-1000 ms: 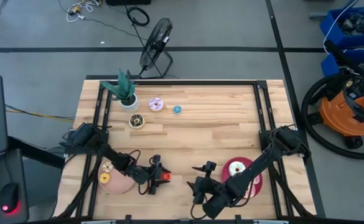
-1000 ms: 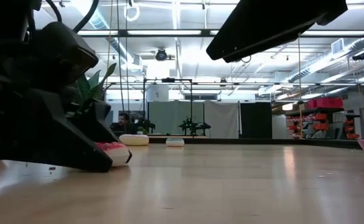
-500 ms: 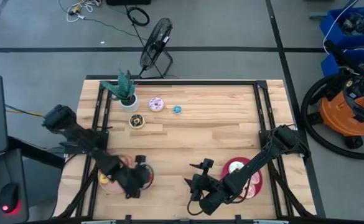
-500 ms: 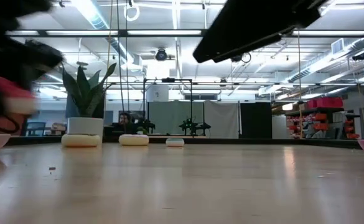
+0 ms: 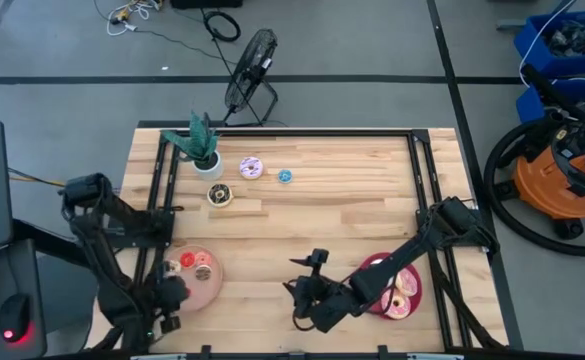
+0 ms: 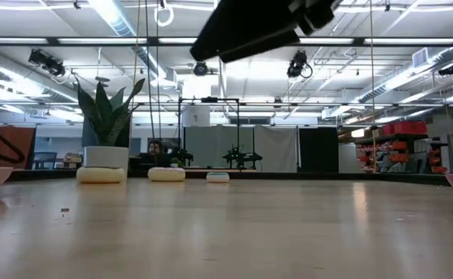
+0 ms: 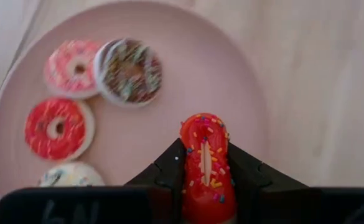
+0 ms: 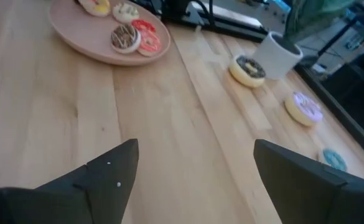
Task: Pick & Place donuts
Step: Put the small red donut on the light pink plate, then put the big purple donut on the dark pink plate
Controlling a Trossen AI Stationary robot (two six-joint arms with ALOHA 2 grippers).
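My left gripper (image 5: 172, 290) hangs over the near-left part of the pink plate (image 5: 210, 285), shut on a red sprinkled donut (image 7: 203, 163). Several donuts lie flat on that plate: a pink-striped one (image 7: 73, 59), a chocolate one (image 7: 130, 70), a red one (image 7: 57, 127) and a white one (image 7: 70, 177). My right gripper (image 5: 307, 287) is open over bare table near the middle of the near edge, touching nothing. Three donuts rest on the far table: purple (image 5: 251, 167), small blue (image 5: 285, 176), chocolate (image 5: 220, 194). More lie on the crimson plate (image 5: 372, 267). My left gripper pinches the red sprinkled donut between its two fingers (image 7: 175, 165), which press on its outer sides (image 7: 194, 155). The ring is squeezed long and narrow, lifted clear above the pink plate. The fingers come at it from above, pointing down.
A white potted plant (image 5: 202, 147) stands at the far left, beside the chocolate donut. Black frame rails (image 5: 419, 180) run along the table's left, right and far sides. Bare wood (image 5: 322, 220) lies in the middle. A fan (image 5: 250, 65) sits on the floor beyond the far edge.
My left gripper, shut on the red donut, rose from the table to the right of the pink plate and swung toward the table's left edge, over the plate. My right gripper drifted a little toward the left and stayed open.
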